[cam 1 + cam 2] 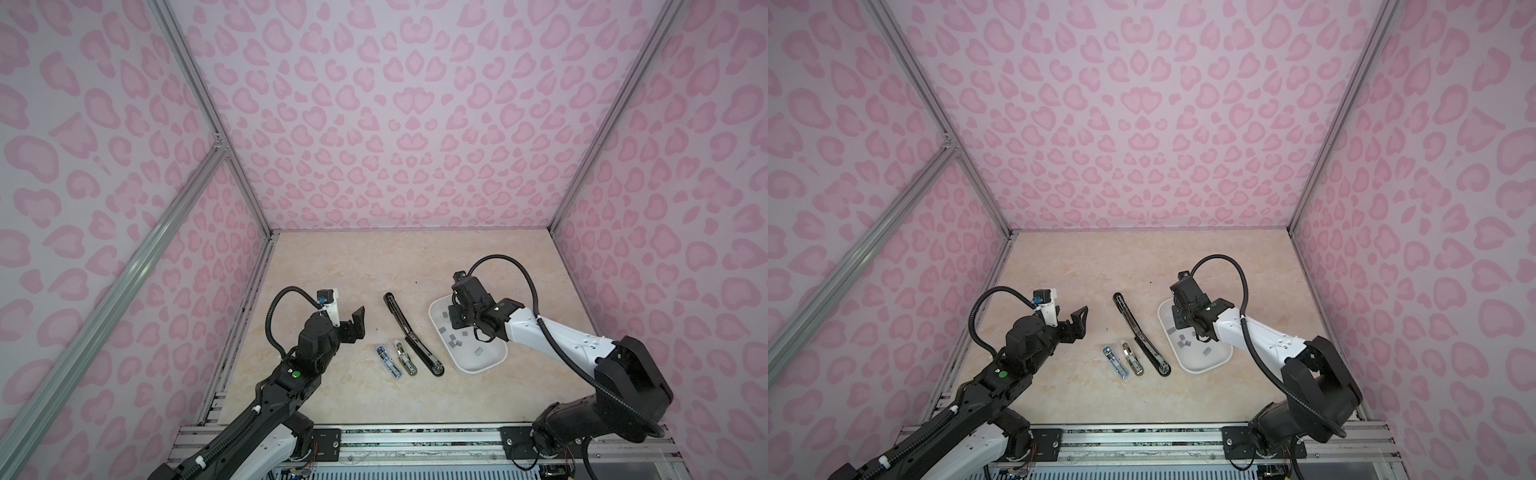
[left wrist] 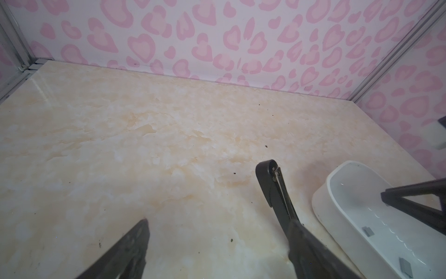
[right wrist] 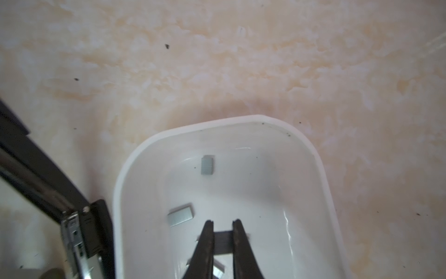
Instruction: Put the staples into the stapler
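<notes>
- Staples (image 1: 456,343) lay scattered as small grey blocks in a white tray (image 1: 488,360) on the right side of the table (image 1: 353,266).
- Right gripper (image 3: 223,221) moved fast above that tray, fingers closing but not yet holding a staple block (image 3: 223,241).
- Left gripper (image 1: 357,324) hovered over bare table, fingers wide apart, holding nothing.
- Black stapler (image 1: 419,351) lay opened flat between the arms, just beside the tray, with a bluish metal piece (image 1: 388,362) and a brassy metal piece (image 1: 405,359) near it.
- Table was beige marble-look with dark specks. The walls (image 1: 395,124) were pink-patterned, edged by aluminium rails (image 1: 124,270).
- In both top views the right wrist hid its fingertips, and the right wrist view showed them.
</notes>
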Robot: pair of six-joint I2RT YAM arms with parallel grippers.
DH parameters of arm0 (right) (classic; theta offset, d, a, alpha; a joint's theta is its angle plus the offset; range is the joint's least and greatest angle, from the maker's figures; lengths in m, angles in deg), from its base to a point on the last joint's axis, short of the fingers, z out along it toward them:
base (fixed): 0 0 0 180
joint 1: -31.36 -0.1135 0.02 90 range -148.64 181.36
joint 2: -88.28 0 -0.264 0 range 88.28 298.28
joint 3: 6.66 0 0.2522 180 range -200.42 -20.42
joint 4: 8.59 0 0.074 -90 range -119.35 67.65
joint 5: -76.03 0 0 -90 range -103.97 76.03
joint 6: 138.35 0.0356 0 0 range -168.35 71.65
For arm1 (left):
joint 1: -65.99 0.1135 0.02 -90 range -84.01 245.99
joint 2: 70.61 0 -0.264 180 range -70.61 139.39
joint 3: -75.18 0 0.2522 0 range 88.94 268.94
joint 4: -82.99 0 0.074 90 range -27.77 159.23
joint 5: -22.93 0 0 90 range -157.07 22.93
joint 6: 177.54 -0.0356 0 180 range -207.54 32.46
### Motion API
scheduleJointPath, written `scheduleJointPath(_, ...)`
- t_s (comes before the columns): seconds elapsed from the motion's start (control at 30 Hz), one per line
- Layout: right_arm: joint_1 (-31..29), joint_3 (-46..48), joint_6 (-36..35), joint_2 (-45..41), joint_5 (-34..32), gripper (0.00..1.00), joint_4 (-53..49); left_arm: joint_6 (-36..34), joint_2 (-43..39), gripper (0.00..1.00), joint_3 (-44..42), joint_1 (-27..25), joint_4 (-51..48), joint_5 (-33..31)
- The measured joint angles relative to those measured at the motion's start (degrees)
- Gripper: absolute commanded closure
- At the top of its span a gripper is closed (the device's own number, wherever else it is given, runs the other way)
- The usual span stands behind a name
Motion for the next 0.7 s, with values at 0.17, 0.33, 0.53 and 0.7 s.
scheduleJointPath(0.17,-11.7,3.7,-1.8,-5.7,1.9,0.9,4.9,0.0,0.0,0.1,0.0,0.0,0.0,0.0)
scheduleJointPath(0.33,-18.6,11.4,-1.8,-7.6,3.5,0.9,13.6,0.0,-0.1,0.1,0.0,0.0,0.0,0.0)
scheduleJointPath(0.53,-22.2,18.8,-0.1,-7.8,4.4,0.92,22.7,0.0,-0.9,0.1,0.0,0.0,0.0,0.1)
scheduleJointPath(0.7,-26.2,19.6,1.6,-6.8,1.3,0.91,26.3,0.0,-1.1,0.1,0.0,0.0,0.0,0.1)
